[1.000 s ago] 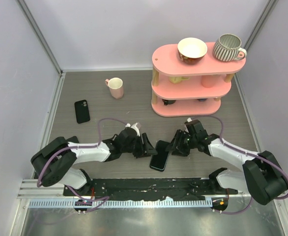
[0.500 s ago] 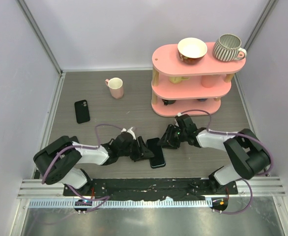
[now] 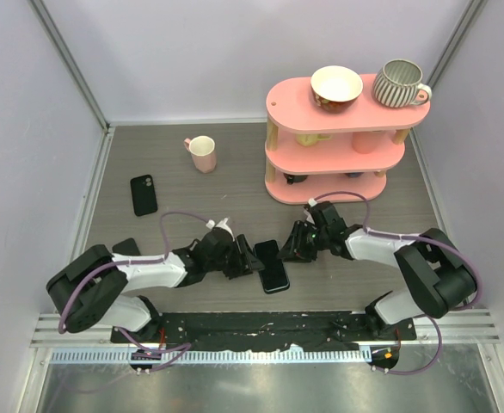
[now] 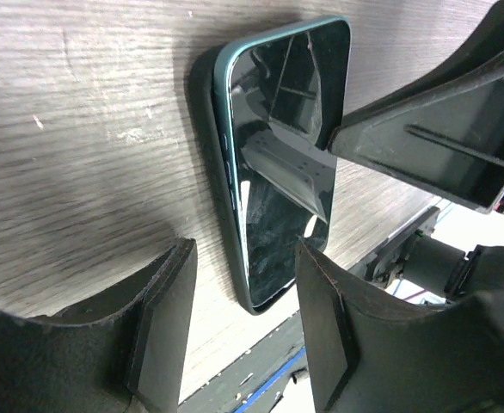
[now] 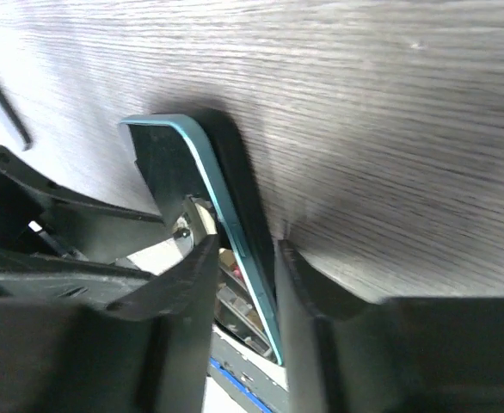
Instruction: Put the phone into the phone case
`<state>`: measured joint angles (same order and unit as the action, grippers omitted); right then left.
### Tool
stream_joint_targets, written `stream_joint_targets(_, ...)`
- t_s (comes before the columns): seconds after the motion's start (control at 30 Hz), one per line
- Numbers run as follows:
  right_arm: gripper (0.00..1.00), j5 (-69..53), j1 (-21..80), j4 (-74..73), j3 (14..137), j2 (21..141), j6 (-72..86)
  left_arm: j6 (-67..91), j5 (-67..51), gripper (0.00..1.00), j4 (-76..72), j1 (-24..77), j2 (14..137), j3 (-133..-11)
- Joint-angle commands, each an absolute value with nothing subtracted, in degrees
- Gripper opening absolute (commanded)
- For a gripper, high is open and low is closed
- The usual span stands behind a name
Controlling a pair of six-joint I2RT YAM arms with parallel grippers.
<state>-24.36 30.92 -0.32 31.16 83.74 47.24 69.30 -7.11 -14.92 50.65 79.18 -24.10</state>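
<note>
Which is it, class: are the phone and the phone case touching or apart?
Touching. The left wrist view shows the phone case right against the phone.

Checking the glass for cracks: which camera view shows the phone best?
The left wrist view. There the phone lies screen-up, with nearly its whole glossy face and teal rim in sight. The top external view shows it only small; the right wrist view shows just one teal edge, side-on.
</note>
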Motion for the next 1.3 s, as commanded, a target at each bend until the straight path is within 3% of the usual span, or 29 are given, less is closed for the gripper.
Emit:
stream_joint_targets(0.0,0.31,-24.43,31.46,2.8,28.13,83.14,46.23,65.48,-3.16,0.54,-8.53,49.92,77.17,-27.42)
stream_joint_targets(0.1,0.21,-23.56,32.43,5.36,26.37,84.46,46.58,65.04,-3.08,0.54,-6.95,49.48,77.61,-28.21)
stream_joint_targets(0.4,0.1,-19.6,34.8,8.17,22.94,84.38,47.29,62.85,-2.55,0.54,-5.54,49.39,80.85,-30.32)
stream_joint_targets(0.53,0.25,-20.83,34.8,7.39,24.42,82.54,47.37,60.74,-2.46,0.53,-3.79,49.39,83.14,-32.08)
stream_joint_targets(0.63,0.43,-21.62,34.72,6.86,25.83,78.41,48.16,60.12,-2.29,0.51,-3.25,49.05,84.11,-32.61)
stream_joint_targets(0.77,0.52,-21.97,34.45,7.64,25.67,76.55,47.46,60.47,-6.49,0.45,-6.06,46.41,84.46,-30.42)
stream_joint_targets(1.07,0.61,-22.94,35.24,17.13,23.29,81.56,45.97,60.9,-11.77,0.38,-10.54,44.12,87.53,-29.1)
stream_joint_targets(1.27,0.64,-14.51,37.61,12.31,23.99,77.88,42.37,65.29,-16.43,0.33,-18.79,43.51,89.47,-26.37)
